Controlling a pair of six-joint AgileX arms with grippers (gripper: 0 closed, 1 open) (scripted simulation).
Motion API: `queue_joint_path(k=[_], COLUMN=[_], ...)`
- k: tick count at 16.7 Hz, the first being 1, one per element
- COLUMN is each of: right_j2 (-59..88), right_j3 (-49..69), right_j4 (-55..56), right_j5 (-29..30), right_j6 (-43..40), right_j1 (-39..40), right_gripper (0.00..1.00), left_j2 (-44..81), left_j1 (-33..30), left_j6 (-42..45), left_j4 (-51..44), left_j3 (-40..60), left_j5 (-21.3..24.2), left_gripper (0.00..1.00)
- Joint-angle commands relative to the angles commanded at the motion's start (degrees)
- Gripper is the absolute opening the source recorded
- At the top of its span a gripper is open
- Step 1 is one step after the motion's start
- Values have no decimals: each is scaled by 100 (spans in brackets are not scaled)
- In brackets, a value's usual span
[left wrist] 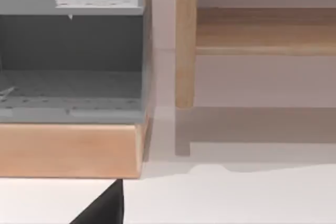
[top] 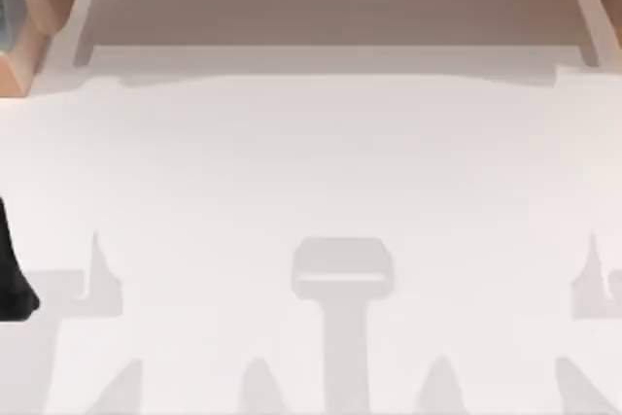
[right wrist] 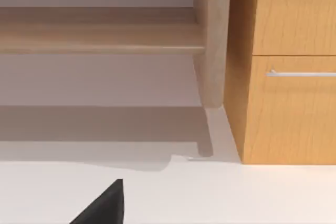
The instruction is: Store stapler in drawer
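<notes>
Your left end effector (top: 12,284) sits at the left edge of the white tabletop (top: 311,191); you cannot tell if its fingers are apart or together. Ahead of it stands a grey shelf unit (left wrist: 71,59) on a wooden base. Ahead of your right arm's dark tip (right wrist: 102,205) stands the wooden drawer (right wrist: 294,108) with a metal handle (right wrist: 300,73), closed. For the right end effector too, you cannot tell.

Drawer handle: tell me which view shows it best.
Right wrist view: the metal handle runs across the closed wooden drawer front, beside the table. The top and left wrist views give nothing of it that I can make out.
</notes>
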Motion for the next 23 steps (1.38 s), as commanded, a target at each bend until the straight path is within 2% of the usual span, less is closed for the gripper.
queue_joint_path(k=[4, 8, 13, 23], right_j2=[173, 1246, 3796, 10170], right_j3=[124, 777, 2043, 4887], right_j4=[135, 847, 2238, 5370], right_j5=[-23, -209, -703, -1908], right_j6=[-152, -1022, -2831, -6954], right_j1=[-63, -366, -889, -2020], right_gripper=[100, 100, 100, 100], left_j2=[0, 0, 0, 0], left_j1=[0, 0, 0, 0], left_j6=[0, 0, 0, 0], left_j4=[0, 0, 0, 0], left_j3=[0, 0, 0, 0], left_j5=[0, 0, 0, 0], left_gripper=[100, 100, 100, 100])
